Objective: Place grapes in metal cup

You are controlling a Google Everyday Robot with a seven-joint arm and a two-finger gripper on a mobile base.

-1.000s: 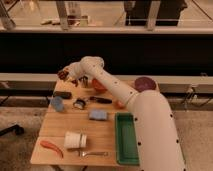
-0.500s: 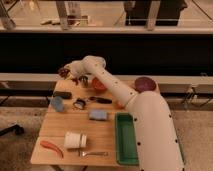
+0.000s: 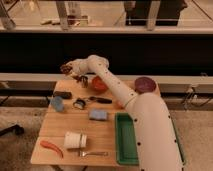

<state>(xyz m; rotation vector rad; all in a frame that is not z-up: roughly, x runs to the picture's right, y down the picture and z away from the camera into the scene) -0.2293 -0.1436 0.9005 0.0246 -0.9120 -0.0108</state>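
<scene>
My gripper is at the far left of the wooden table, raised above its back edge. It is shut on the grapes, a small dark red-purple bunch held in the air. The metal cup is a small dark grey cylinder standing on the table just right of and below the gripper, next to the red-orange bowl. The grapes are up and to the left of the cup, not over it.
A purple plate sits at the back right and a green tray at the front right. A white cup, a fork, an orange-red piece, a blue sponge and a black block lie around.
The gripper with the grapes has risen a little. Nothing on the table has moved.
</scene>
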